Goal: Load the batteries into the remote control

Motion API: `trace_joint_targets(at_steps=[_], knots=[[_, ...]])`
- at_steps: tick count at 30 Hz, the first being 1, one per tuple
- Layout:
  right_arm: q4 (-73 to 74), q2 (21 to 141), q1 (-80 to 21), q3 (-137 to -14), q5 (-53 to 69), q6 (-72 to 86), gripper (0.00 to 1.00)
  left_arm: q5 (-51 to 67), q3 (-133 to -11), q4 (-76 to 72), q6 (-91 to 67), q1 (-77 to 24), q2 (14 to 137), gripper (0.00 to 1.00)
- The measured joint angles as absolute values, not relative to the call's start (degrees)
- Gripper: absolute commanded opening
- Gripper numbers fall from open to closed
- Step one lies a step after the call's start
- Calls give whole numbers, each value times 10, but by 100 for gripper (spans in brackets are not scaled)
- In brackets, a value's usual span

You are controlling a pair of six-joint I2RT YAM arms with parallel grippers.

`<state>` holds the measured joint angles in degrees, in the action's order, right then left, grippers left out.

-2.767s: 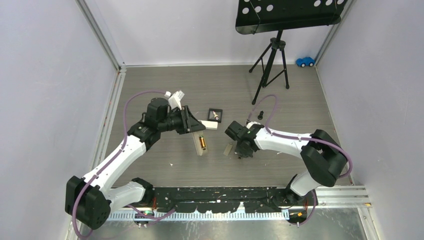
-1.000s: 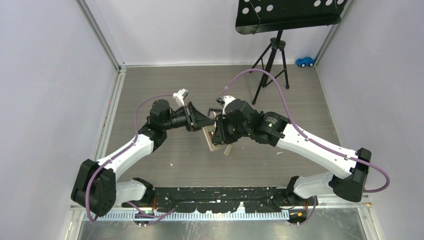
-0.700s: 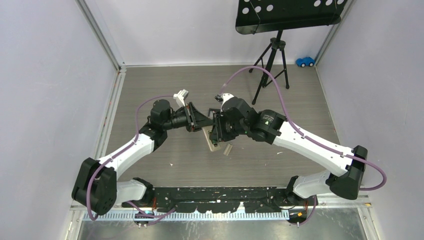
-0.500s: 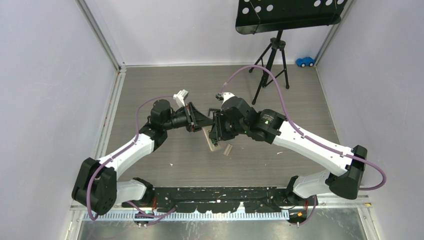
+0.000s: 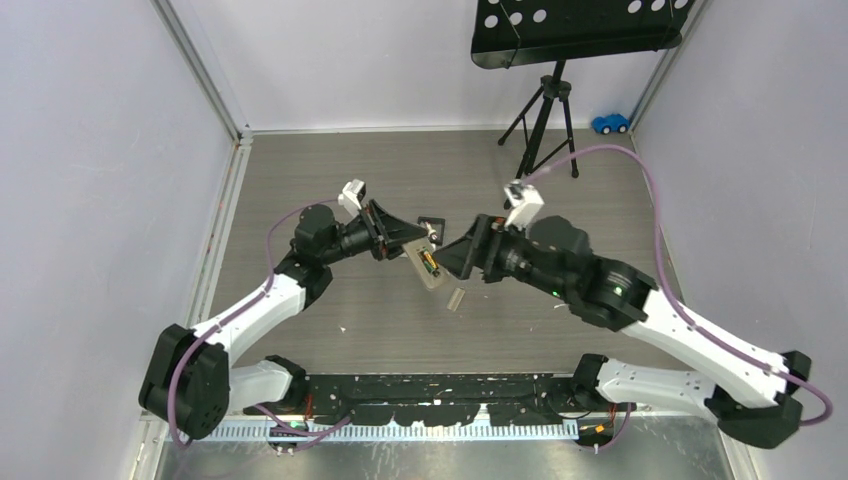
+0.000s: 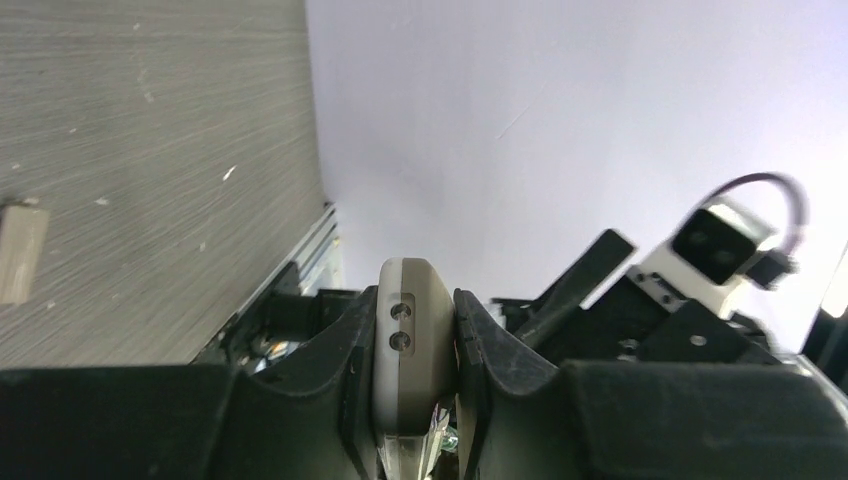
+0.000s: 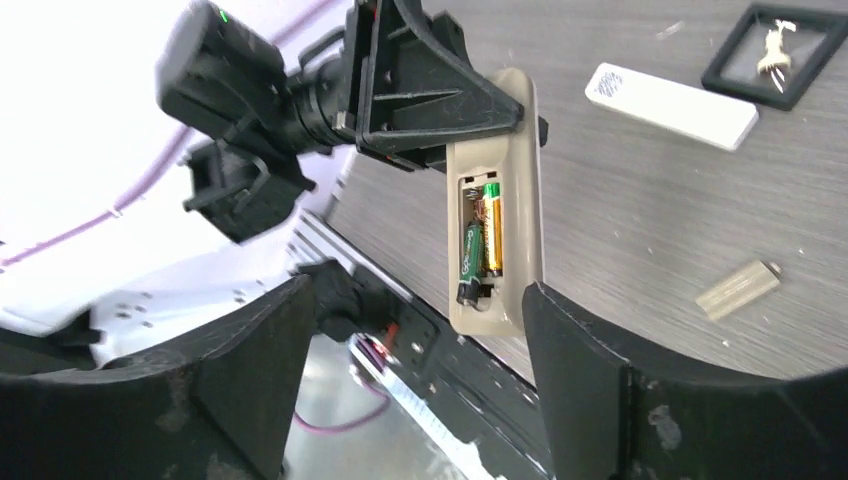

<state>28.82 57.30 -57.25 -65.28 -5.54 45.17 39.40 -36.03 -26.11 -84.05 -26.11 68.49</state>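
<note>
My left gripper [image 5: 408, 243] is shut on the remote control [image 5: 431, 268] and holds it above the table. Its grey-beige back faces my right gripper [image 5: 462, 257]. In the right wrist view the remote control [image 7: 500, 120] has its battery bay open. Two batteries lie side by side in it, one green-and-black [image 7: 471, 258] and one orange [image 7: 491, 238]. My right gripper [image 7: 415, 300] stands wide open a short way off, holding nothing. From the left wrist, the remote control's end [image 6: 412, 340] sits clamped between both fingers [image 6: 480, 340].
A beige battery cover [image 5: 457, 297] lies on the table below the remote. A shorter white remote [image 7: 672, 105] and a black square tray [image 7: 775, 40] lie behind. A music stand tripod [image 5: 540, 120] and a blue toy car [image 5: 610, 123] stand at the back.
My right gripper has opened wide and drawn back to the right, away from the remote. The left gripper still holds the remote, now tilted slightly.
</note>
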Motion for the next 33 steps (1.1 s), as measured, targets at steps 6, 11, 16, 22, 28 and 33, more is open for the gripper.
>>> trace_joint_targets(at_steps=[6, 11, 16, 22, 28, 33], knots=[[175, 444, -573, -540, -113, 535, 86, 320, -360, -282, -928, -261, 641, 0], [84, 419, -573, -468, -133, 617, 86, 265, -360, -309, -989, -262, 622, 0], [11, 470, -573, -450, -121, 667, 86, 233, -361, -299, -999, -267, 599, 0], [-86, 522, -573, -420, -101, 708, 86, 214, -361, -291, -999, -269, 568, 0], [-159, 526, -573, -403, -97, 728, 86, 210, -361, -290, -999, -269, 569, 0], [-183, 526, -573, -403, -93, 733, 86, 209, -361, -291, -999, -269, 575, 0]])
